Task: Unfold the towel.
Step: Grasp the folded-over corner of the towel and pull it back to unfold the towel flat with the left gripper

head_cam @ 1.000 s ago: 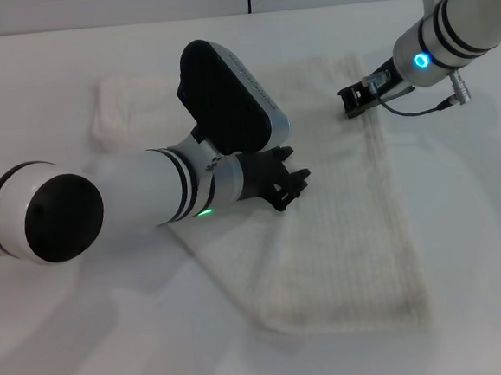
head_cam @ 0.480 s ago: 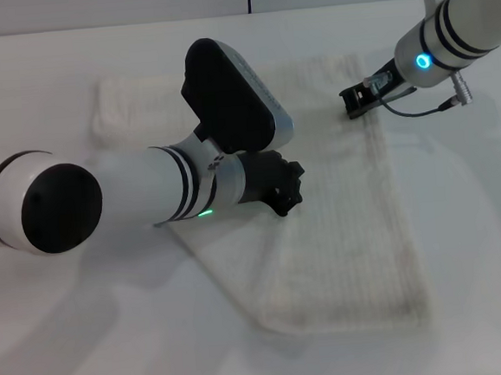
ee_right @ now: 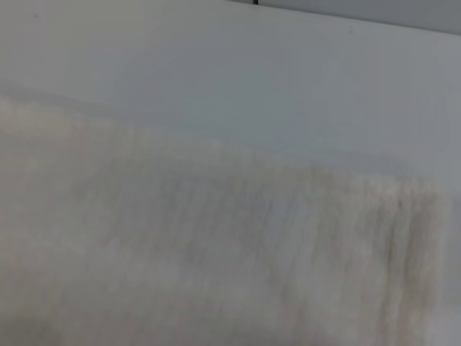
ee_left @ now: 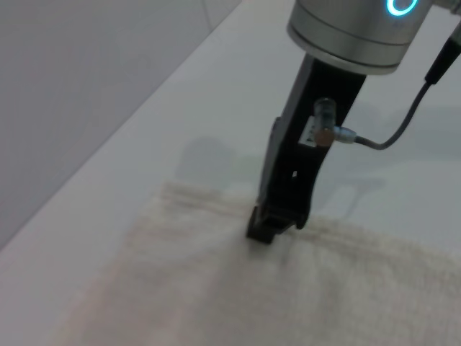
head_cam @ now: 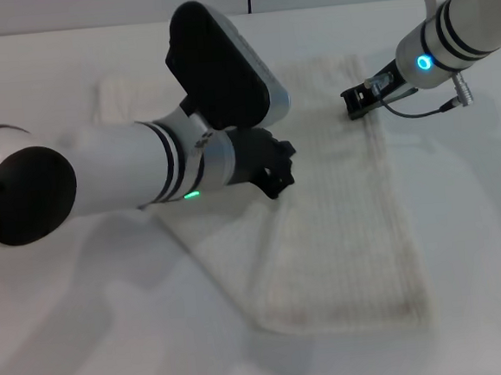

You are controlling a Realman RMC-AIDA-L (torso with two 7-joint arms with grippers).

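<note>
The cream-white ribbed towel (head_cam: 349,223) lies partly folded on the white table, with its near left corner folded over toward the middle. It also shows in the left wrist view (ee_left: 216,288) and fills most of the right wrist view (ee_right: 216,259). My left gripper (head_cam: 277,166) is low over the middle of the towel, at the inner edge of the folded corner. My right gripper (head_cam: 353,103) is at the towel's far right corner. In the left wrist view the right gripper (ee_left: 270,229) is shut, its tips on the towel's hem.
The white table (head_cam: 481,247) runs to a far edge against a grey wall (head_cam: 132,1). My left forearm (head_cam: 102,177) lies across the left half of the towel and hides it. A cable (head_cam: 418,109) hangs by the right wrist.
My left gripper has risen a little over the towel, and the forearm has risen with it. The right gripper has not moved.
</note>
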